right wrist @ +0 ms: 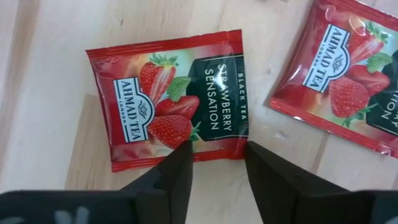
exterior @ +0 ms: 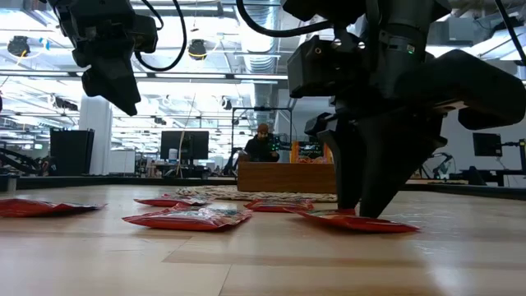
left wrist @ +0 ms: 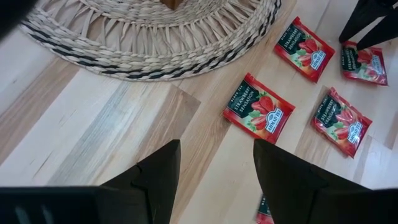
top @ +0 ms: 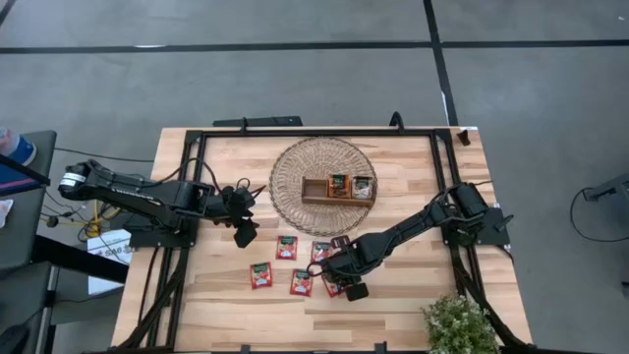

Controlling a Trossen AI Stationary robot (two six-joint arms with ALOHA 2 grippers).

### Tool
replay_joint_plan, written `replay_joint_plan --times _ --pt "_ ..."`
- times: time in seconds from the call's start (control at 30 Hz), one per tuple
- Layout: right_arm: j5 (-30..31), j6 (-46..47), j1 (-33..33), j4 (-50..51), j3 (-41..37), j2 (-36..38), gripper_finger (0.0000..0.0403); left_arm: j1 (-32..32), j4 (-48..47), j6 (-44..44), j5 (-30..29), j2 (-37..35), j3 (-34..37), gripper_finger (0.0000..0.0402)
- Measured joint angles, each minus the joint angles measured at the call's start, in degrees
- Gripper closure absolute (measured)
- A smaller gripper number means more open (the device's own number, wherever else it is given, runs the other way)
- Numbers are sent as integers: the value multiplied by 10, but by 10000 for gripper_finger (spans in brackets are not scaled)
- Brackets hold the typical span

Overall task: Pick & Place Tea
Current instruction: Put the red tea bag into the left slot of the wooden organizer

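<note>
Several red strawberry tea sachets (top: 286,247) lie flat on the wooden table near its front edge. My right gripper (right wrist: 217,155) points down over the rightmost one (right wrist: 168,106), open, its fingertips at that sachet's edge. A neighbouring sachet (right wrist: 339,68) lies beside it. My left gripper (left wrist: 216,168) hangs open above the table to the left of the sachets (left wrist: 258,109), with nothing between its fingers. A brown wooden tray (top: 316,189) with two sachets in it stands on a round wicker mat (top: 285,177). My right gripper comes from above, pointing down, and its two fingertips (right wrist: 180,155) stand on the edge of the sachet nearest the fingers (right wrist: 217,148), a short stretch of that edge showing in the gap between them. The sachet lies flat on the table (exterior: 362,222).
A potted plant (top: 457,324) stands at the table's near right corner. A black frame (top: 295,133) runs around the table. The wicker mat takes up the far middle. Bare wood (top: 206,295) lies at the near left. A person (exterior: 263,144) sits far behind the table.
</note>
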State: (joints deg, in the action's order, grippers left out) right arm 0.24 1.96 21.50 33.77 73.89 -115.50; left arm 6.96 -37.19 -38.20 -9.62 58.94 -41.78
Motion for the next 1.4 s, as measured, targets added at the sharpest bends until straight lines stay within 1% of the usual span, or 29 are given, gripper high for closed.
replay_joint_plan --times 0.37,0.63,0.9,1.07,1.17,1.2,1.4 --pt "1 27 0 12 0 0 332 0 0 -13 1 0 0 206" --pt "-2 41 0 19 0 0 396 0 0 -17 9 0 0 206" --pt "-5 57 0 23 0 0 401 0 0 -17 15 0 0 206" --pt "-10 61 0 53 -1 7 402 0 0 -17 15 0 0 206" --pt "-12 65 1 81 -6 22 403 0 4 -17 15 0 0 206" --pt "-12 71 1 76 -6 27 403 0 7 -17 15 0 0 206" --pt "10 96 2 104 -3 89 403 0 31 -20 16 0 0 206"
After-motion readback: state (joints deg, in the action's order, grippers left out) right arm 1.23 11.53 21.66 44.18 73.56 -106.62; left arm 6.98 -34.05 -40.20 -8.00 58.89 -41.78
